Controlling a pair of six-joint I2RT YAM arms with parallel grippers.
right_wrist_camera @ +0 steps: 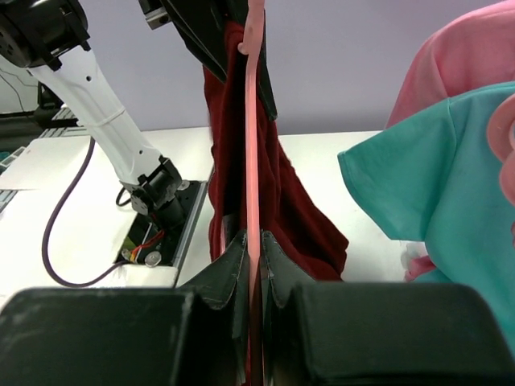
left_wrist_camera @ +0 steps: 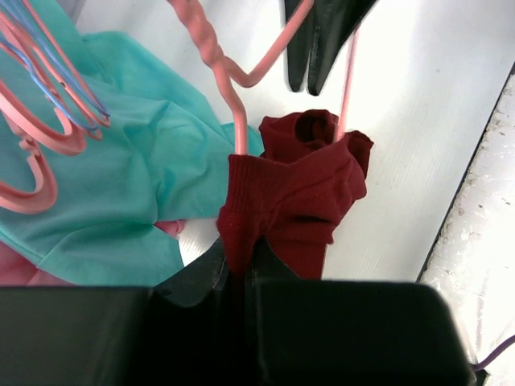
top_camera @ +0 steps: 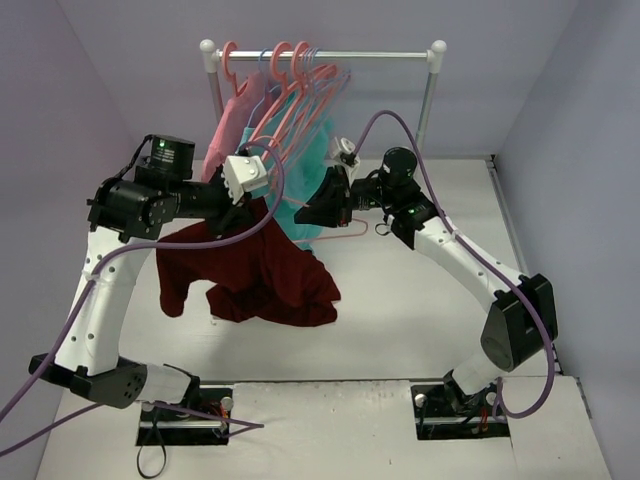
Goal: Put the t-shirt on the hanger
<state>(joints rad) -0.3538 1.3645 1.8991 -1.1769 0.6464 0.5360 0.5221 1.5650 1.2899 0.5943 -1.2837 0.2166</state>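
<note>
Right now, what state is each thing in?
t-shirt, bunched, lifted, draping from the left gripper.
hanger, off the rail, its frame poking into the t-shirt.
left gripper, shut on the t-shirt.
right gripper, shut on the hanger.
teal garment, hanging from the rail.
pink garment, hanging from the rail.
spare hangers, hooked on the rail.

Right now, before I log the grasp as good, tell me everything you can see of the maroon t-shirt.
The t-shirt is dark maroon, soft knit cloth with a ribbed edge. It hangs bunched and creased from the left claw, shut on that ribbed edge, the rest drooping toward the table. Two thin rods of the pink hanger, clamped in the right claw, run into the bunched cloth. A teal garment hangs just beside it.
</note>
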